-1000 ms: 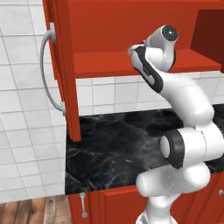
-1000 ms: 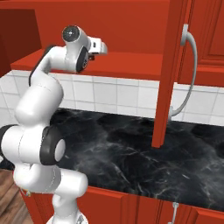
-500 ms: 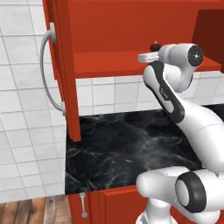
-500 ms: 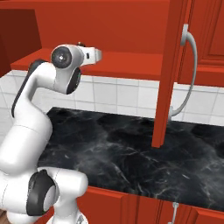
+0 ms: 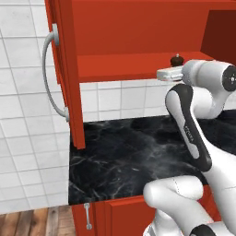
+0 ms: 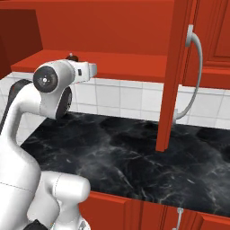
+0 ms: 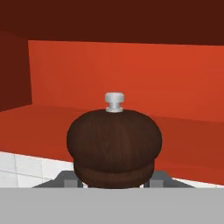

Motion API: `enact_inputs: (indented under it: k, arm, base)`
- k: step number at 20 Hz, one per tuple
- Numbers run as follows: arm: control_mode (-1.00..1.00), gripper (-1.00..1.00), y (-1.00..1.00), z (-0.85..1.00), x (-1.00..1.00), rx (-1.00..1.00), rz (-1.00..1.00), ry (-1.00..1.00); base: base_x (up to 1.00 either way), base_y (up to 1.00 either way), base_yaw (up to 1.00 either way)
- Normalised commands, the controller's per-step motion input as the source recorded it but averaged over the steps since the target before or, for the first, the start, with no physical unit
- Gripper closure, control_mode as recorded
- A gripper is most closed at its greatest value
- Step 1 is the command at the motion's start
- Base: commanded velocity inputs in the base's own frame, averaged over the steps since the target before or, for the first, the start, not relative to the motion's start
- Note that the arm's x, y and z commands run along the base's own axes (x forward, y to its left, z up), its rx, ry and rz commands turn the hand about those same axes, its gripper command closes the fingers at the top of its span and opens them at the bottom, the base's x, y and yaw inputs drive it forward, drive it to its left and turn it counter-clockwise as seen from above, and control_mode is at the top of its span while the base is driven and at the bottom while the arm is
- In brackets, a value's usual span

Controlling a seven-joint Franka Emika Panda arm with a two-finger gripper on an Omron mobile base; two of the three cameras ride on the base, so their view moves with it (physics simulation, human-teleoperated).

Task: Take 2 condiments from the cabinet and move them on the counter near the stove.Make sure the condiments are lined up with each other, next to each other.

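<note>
My gripper [image 7: 113, 183] is closed on a squat dark-brown shaker [image 7: 114, 148], its rounded wooden top crowned by a small silver knob. One finger tip [image 7: 70, 180] shows low on each side of the shaker's base, pressed against it (most of each finger is hidden behind the wood). From the left base camera, the shaker [image 5: 175, 60] peeks just above my white wrist, at the front edge of the red shelf inside the open wall cabinet [image 5: 138, 41]. From the right base camera, its dark top [image 6: 71, 57] shows just behind my forearm, level with the same shelf. The cabinet door [image 6: 173, 76] stands swung open, its curved silver bar handle [image 6: 192, 76] facing outward. Below lies the black marble-look counter [image 5: 120, 161], backed by white wall tiles [image 5: 115, 99].
</note>
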Motion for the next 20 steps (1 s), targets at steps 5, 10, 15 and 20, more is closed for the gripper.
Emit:
enact_inputs:
  k: [5, 10, 15, 20]
  arm:
    - [-1.0, 1.0, 0.0, -0.05, -0.99, 0.03, 0.0, 0.0]
    - [-1.0, 1.0, 0.0, -0.24, -0.87, 0.04, 0.0, 0.0]
    - [-1.0, 1.0, 0.0, -0.27, -0.57, 0.09, 0.0, 0.0]
    - [-1.0, 1.0, 0.0, -0.2, -0.38, 0.1, 0.0, 0.05]
  base:
    - [0.0, 0.0, 0.0]
    - [0.0, 0.0, 0.0]
    - [0.0, 0.0, 0.0]
    - [0.0, 0.0, 0.0]
